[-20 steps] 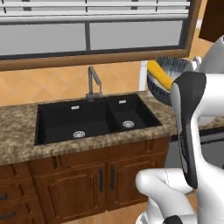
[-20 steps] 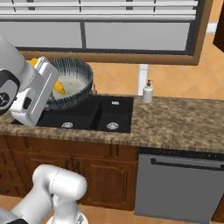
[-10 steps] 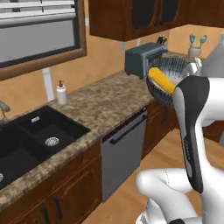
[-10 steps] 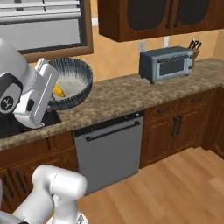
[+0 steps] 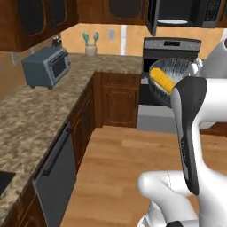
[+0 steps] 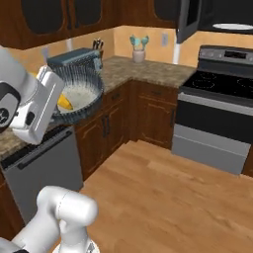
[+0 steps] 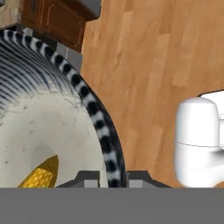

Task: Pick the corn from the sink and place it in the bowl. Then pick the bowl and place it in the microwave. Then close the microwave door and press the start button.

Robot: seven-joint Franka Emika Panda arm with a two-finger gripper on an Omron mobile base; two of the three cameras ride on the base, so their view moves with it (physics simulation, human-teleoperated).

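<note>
The robot carries the bowl (image 5: 170, 80) up in the air, above the wooden floor (image 6: 163, 197) and well clear of the granite worktop (image 5: 40, 115). The hand (image 7: 111, 178) is nearly closed, its two dark fingertips (image 7: 87, 177) pinching the bowl's ribbed rim from either side. In the hand view one tip sits inside the pale speckled wall and the other outside the striped edge. The corn (image 5: 162, 80) lies loose inside the bowl, a short way along from the pinched part of the rim and not touching the fingers. From the right base view the bowl (image 6: 79, 96) tilts toward the camera beside the white wrist, with the corn (image 6: 64, 103) low against its inner wall. Ahead, the microwave (image 5: 186, 13) hangs over the stove (image 6: 217, 113), its door (image 6: 182, 20) swung open and the white turntable plate (image 5: 172, 21) showing inside. A toaster oven (image 5: 45, 67) sits on the worktop's far stretch.
</note>
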